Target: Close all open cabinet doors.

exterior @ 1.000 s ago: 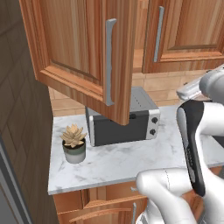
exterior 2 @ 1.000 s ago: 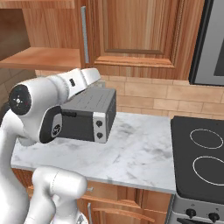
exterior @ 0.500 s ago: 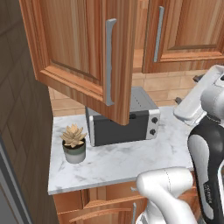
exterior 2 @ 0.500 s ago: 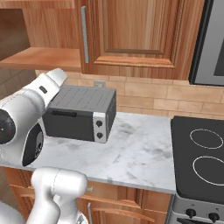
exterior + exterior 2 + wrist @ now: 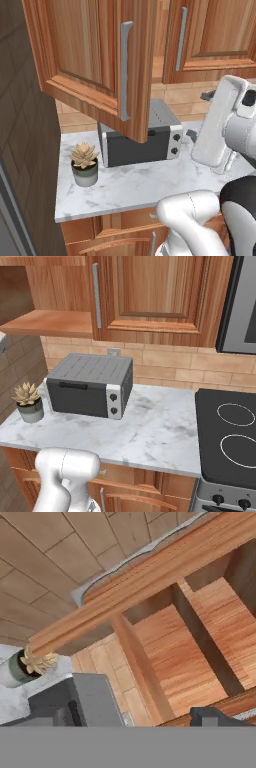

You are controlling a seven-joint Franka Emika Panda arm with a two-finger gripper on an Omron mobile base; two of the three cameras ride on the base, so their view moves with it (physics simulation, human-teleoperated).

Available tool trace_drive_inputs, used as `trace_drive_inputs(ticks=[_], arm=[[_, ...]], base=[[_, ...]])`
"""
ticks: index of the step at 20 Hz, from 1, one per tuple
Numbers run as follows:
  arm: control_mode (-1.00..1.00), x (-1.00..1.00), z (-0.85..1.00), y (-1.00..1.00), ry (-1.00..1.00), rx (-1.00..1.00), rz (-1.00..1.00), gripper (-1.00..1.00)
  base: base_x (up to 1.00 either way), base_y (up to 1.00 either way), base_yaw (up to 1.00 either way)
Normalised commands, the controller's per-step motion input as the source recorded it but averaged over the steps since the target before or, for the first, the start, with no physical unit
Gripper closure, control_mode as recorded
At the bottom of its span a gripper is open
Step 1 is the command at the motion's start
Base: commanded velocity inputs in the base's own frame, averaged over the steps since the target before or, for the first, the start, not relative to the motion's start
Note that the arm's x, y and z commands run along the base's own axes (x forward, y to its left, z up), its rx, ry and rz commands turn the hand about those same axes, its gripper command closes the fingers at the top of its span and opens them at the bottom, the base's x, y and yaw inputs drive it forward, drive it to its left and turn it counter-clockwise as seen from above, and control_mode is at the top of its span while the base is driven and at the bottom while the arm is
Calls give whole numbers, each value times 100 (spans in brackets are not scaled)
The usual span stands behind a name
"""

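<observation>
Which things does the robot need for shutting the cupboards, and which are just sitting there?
For the job:
- open cabinet door, swung out over the counter
- its silver bar handle

Just sitting there:
- closed cabinet door
- toaster oven
- potted plant
- stovetop
- marble counter

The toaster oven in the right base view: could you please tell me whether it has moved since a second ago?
No. The toaster oven sits at the same spot on the marble counter, under the cabinet door; only the arm in front of it has swung away.

Marble counter (image 5: 160,431) w/ toaster oven (image 5: 90,386) & potted plant (image 5: 28,402)
</observation>
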Motion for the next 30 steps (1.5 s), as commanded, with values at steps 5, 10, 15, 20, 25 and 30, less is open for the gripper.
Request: trace_drive_inputs(ticks=[5,10,15,20,25,30], arm=[[-100,-49,0,90,-24,-28,1,-100],[-100,2,0,68,-13,-20,0,-100],[-100,44,0,37,0,-8,0,-100],[-100,45,0,44,0,-5,0,-100],[-100,36,-2,66,0,-9,0,-100],[-100,37,-8,49,0,-7,-3,-100]], base=[[0,0,0],[0,0,0],[0,0,0],[0,0,0],[0,0,0],[0,0,0]])
